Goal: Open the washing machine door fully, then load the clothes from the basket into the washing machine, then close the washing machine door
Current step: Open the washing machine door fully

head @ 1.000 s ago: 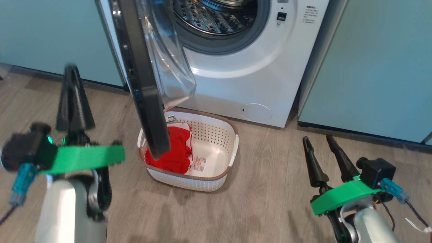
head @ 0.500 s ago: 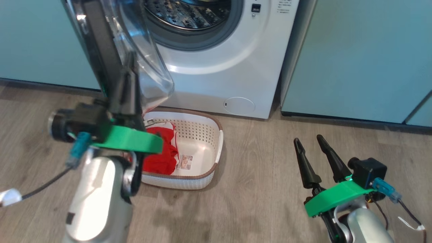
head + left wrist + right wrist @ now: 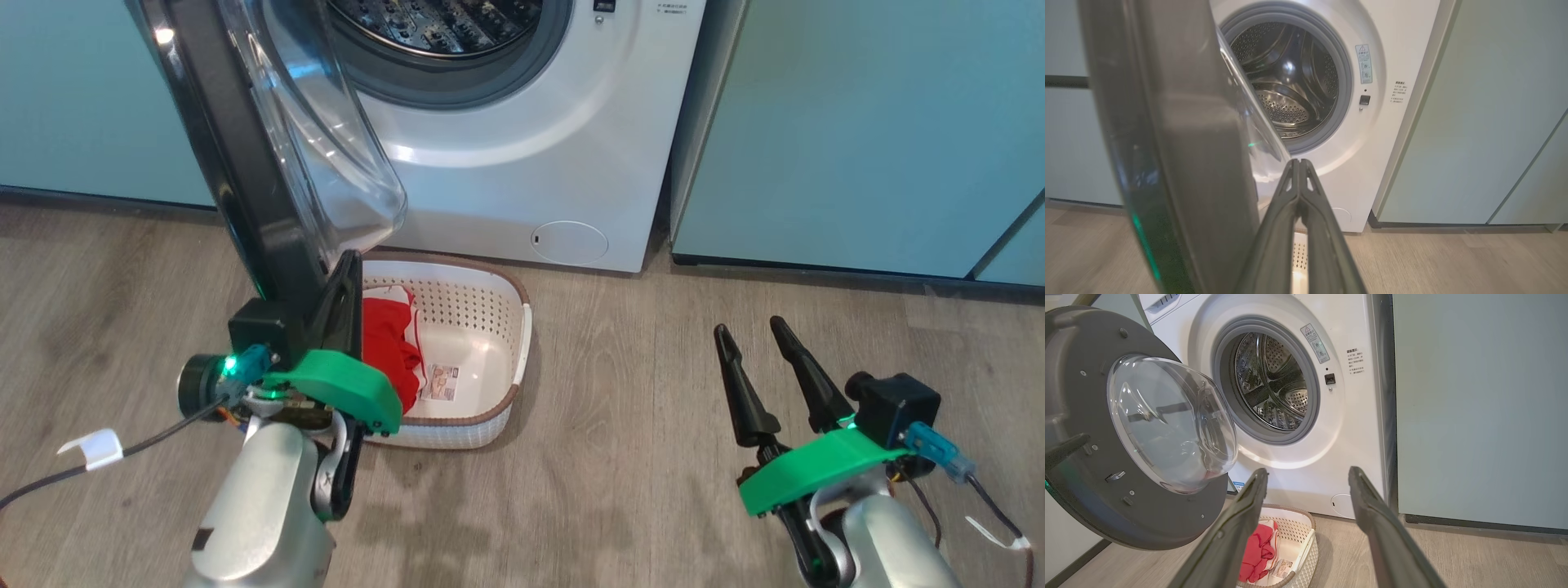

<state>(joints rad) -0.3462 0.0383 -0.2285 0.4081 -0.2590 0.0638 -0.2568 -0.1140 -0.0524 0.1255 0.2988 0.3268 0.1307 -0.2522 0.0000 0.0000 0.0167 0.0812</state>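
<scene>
White and widest of all, the washing machine (image 3: 522,163) fills 12 o'clock of the head view, its drum mouth (image 3: 441,24) uncovered. The door (image 3: 245,188) hangs at 11 o'clock, standing about square to the front and seen edge-on, so the step in hand is, I judge, opening it the rest of the way. The basket (image 3: 516,343) sits on the wooden floor (image 3: 620,408) directly under the door's lower edge, with the red clothes (image 3: 388,351) heaped in its 9 o'clock half. The left pincer (image 3: 349,265) is pressed fully together and grips nothing. Its fingers (image 3: 341,306) lie along the inner side of the door's bottom rim; whether they touch it I cannot tell. The right pincer (image 3: 749,328) sits at 4 o'clock, spread wide and empty, well apart from everything. To do this well, push with the flat of the joined fingers against the black rim rather than the bulging glass. Sweep toward 9 o'clock along the door's own arc instead of a straight line, stay above the basket rim, and ease off once the door resists.
</scene>
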